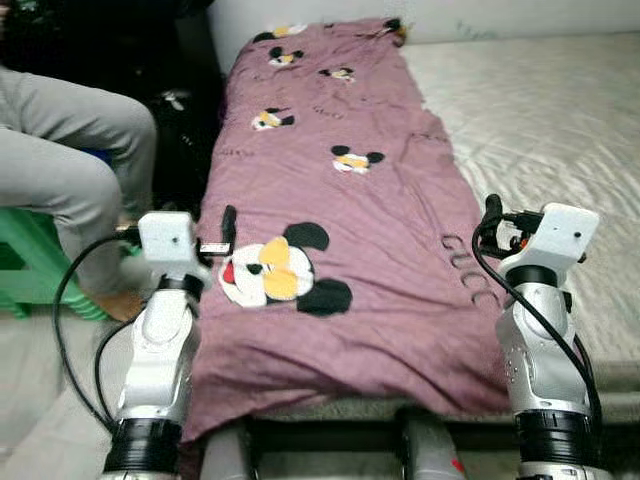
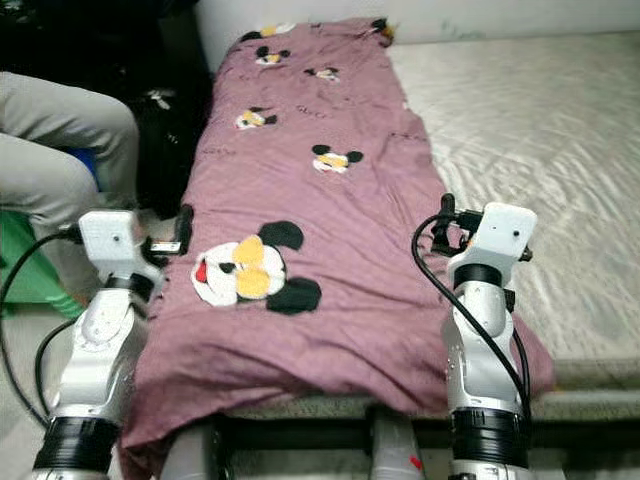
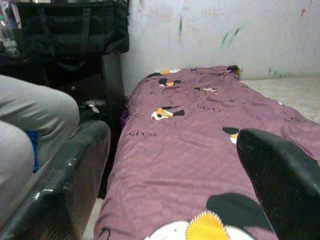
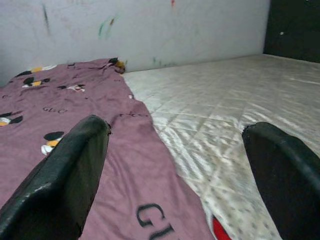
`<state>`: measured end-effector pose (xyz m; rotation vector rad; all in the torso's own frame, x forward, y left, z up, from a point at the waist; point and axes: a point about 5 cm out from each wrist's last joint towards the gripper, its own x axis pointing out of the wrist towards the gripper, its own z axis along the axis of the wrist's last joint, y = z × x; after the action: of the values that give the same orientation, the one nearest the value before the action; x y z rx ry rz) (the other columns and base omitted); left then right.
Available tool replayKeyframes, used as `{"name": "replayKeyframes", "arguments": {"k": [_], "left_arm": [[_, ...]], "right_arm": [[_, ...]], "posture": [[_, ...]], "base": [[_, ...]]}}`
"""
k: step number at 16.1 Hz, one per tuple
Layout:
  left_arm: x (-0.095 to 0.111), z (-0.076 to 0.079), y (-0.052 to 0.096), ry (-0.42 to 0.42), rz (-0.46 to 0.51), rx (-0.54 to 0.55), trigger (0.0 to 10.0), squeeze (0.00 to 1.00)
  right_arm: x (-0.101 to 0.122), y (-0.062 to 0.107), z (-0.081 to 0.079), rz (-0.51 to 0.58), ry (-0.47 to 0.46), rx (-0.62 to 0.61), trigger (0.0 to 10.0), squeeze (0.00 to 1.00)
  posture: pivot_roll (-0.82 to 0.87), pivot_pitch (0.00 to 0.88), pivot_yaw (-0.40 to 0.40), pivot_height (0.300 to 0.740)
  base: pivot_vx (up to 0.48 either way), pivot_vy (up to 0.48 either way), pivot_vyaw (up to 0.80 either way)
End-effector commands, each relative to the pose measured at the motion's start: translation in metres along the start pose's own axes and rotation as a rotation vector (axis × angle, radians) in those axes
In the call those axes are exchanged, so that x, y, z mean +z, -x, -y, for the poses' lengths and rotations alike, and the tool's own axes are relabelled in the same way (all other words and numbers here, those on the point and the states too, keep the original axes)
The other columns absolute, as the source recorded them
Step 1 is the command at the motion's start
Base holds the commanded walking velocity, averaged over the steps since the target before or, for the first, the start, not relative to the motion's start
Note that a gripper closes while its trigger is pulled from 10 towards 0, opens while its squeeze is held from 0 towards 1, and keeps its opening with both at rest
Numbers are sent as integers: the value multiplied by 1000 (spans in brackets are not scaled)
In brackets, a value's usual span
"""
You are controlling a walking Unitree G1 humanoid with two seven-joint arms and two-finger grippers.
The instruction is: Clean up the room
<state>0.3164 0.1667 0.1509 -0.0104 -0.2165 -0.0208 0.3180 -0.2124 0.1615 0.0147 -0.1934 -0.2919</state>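
Bare quilted mattress fills the bed's right side up to the marked wall; a purple cartoon-print blanket lies folded lengthwise along its left edge, its near end draping over the foot. My left gripper hovers wide open over the blanket's left edge, my right gripper equally wide at its right edge, holding nothing. I judge the step is gripping both near corners evenly, pinching cloth only. Room is tight on my left: a seated person's legs on a green stool; the right is open.
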Motion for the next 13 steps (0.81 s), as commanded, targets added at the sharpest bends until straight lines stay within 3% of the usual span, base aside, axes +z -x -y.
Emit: {"name": "replayKeyframes", "arguments": {"k": [1,7,13], "left_arm": [[-2,0,-1,-8,-15,-6,10000,0],[-2,2,-1,-2,-13,-1,10000,0],[-6,3,9,-24,-32,7,10000,0]], "right_arm": [[1,4,-5,11,-2,14,10000,0],[-8,20,-6,-30,23,39,10000,0],[-26,34,2,-90,114,66,10000,0]], "posture": [[-124,0,90,665],[-129,0,84,735],[-122,0,74,740]], "base": [[0,0,0],[0,0,0],[0,0,0]]}}
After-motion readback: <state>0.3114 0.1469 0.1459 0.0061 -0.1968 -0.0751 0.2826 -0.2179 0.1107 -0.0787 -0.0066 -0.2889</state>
